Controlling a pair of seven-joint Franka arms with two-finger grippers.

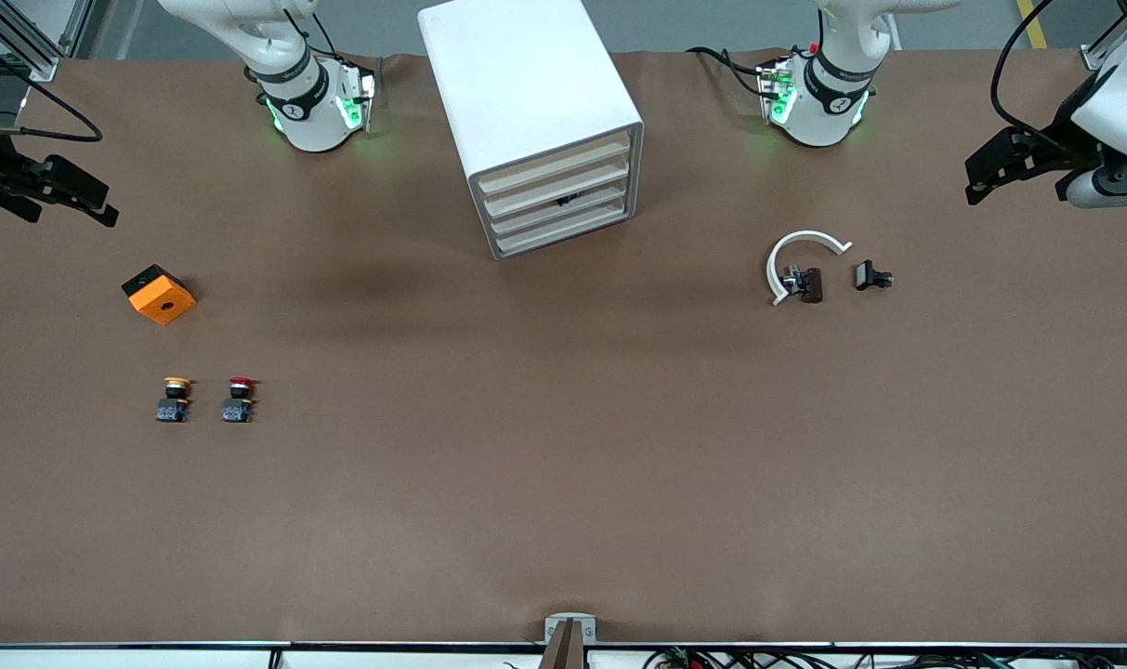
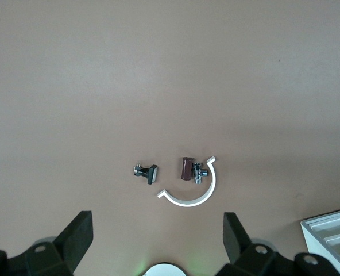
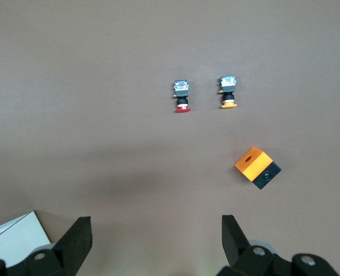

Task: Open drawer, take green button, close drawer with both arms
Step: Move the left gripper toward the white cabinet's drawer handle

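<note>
All four drawers (image 1: 563, 200) sit shut in the cabinet (image 1: 535, 121) at the counter's (image 1: 563, 483) top edge — green button unseen. Both claws hang open, empty: left claw (image 1: 986, 177) at one end, right claw (image 1: 80, 200) at the other. Drawer probably slides lightly; hook its cream lip.

The counter (image 1: 563, 465) looks matt brown, like paper or felt. The cabinet (image 1: 526, 93) is smooth white plastic; the arms (image 1: 294, 102) are glossy white.

white cabinet (image 1: 526, 93), orange block (image 1: 160, 295), brown table (image 1: 563, 465)
</note>
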